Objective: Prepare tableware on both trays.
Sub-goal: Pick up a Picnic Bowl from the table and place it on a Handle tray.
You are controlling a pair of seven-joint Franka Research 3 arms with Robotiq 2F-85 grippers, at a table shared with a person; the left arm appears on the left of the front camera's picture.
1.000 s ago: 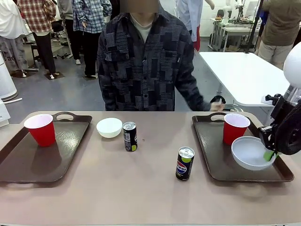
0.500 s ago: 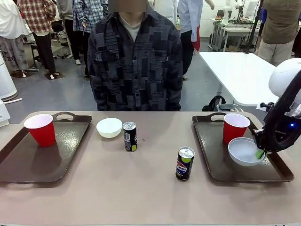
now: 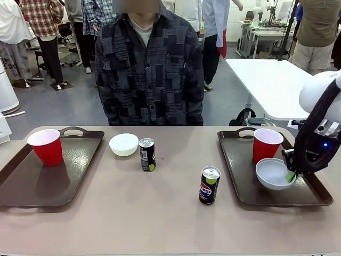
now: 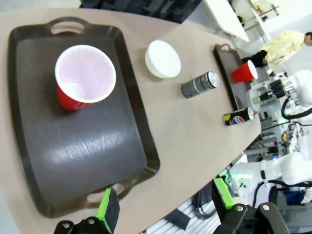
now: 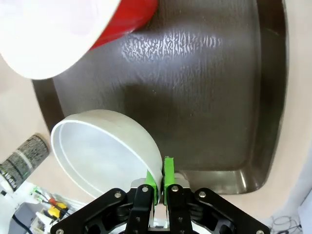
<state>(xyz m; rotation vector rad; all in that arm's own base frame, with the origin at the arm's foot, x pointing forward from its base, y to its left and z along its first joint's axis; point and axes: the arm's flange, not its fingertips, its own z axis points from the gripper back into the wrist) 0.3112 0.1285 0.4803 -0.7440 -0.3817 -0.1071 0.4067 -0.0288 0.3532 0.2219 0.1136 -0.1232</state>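
Tan table (image 3: 160, 213), pebbled brown tray (image 5: 209, 97), round bowl (image 5: 105, 151)

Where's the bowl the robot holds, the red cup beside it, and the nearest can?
Held bowl (image 3: 270, 173): front view, its white inside.
Right red cup (image 3: 265, 150): front view, its red side.
Nearest can (image 3: 209, 188): front view, its label.

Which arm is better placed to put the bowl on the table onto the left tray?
Left. The left gripper is open by the left tray, and the bowl sits beside that tray. The right gripper is shut on the other bowl over the right tray.
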